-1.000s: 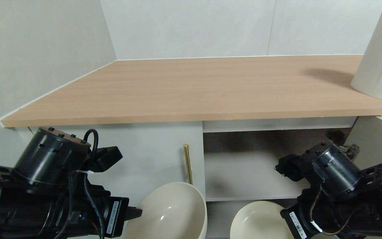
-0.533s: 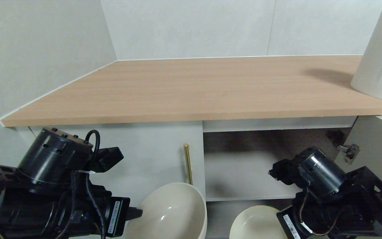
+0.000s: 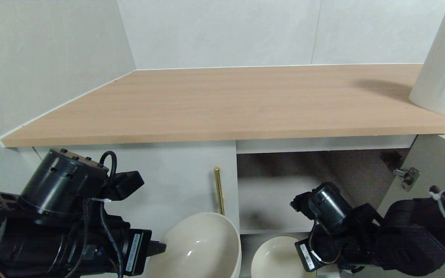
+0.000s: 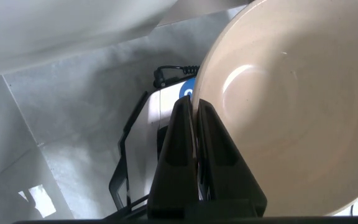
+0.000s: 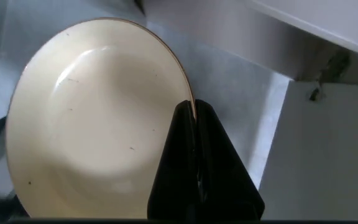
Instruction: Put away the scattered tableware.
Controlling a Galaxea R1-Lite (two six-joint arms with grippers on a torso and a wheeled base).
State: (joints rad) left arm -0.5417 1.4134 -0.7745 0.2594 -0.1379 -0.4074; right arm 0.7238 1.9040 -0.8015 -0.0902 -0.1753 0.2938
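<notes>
1. the left gripper [image 4: 194, 107] is low on the left, in front of the closed cabinet door [image 3: 160, 181]. its jaws are clamped on the rim of a large cream bowl [image 3: 203, 247], one finger inside the rim and one outside. the bowl is tilted, with its hollow facing up and toward the camera.
2. a brass handle [image 3: 218, 191] stands upright on that door's right edge, just behind the bowl.
3. the right gripper [image 5: 194, 111] is low, in front of the open compartment [image 3: 284, 173]. its jaws are pinched on the edge of a cream plate [image 5: 92, 118], held just below the front lip of the inner shelf [image 3: 276, 210].
4. the open door [image 3: 431, 166] and its hinge [image 3: 407, 175] are at the far right.
5. above, on the wooden countertop [image 3: 226, 104], what seems to be a white lampshade [image 3: 444, 65] stands at the right end.
</notes>
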